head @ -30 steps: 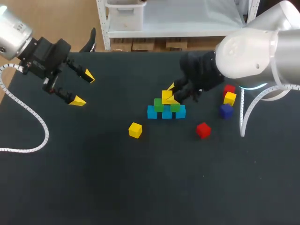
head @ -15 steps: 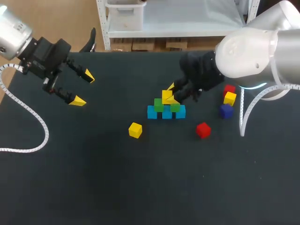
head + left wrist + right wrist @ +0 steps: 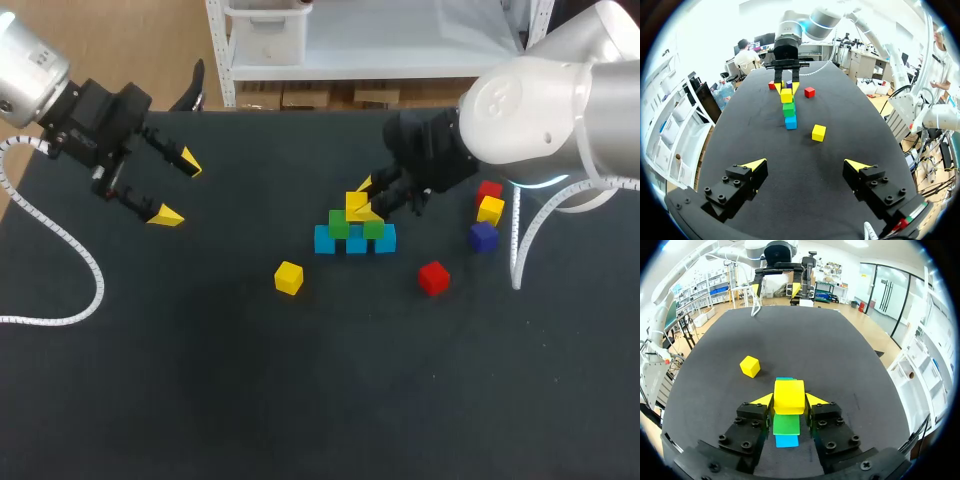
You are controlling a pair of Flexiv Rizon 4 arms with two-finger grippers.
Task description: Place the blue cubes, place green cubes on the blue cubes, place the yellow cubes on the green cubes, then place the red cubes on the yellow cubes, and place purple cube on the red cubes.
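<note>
Three blue cubes [image 3: 355,241] stand in a row mid-table, with two green cubes [image 3: 340,223] on top of them. My right gripper [image 3: 361,202] is shut on a yellow cube [image 3: 355,205] right over the green ones; I cannot tell whether it touches them. In the right wrist view this yellow cube [image 3: 789,396] sits between the fingers, above green [image 3: 786,424] and blue [image 3: 786,441]. My left gripper [image 3: 177,188] hangs open and empty over the table's far left [image 3: 806,164].
A loose yellow cube [image 3: 289,277] lies in front of the stack to the left, and a red cube [image 3: 433,277] to its front right. At the right, a red cube [image 3: 489,189], a yellow cube [image 3: 490,210] and a purple cube [image 3: 482,237] cluster together.
The right arm's wrist has shifted very slightly; the gripper and the yellow cube stay over the green cubes. The left arm has not moved.
</note>
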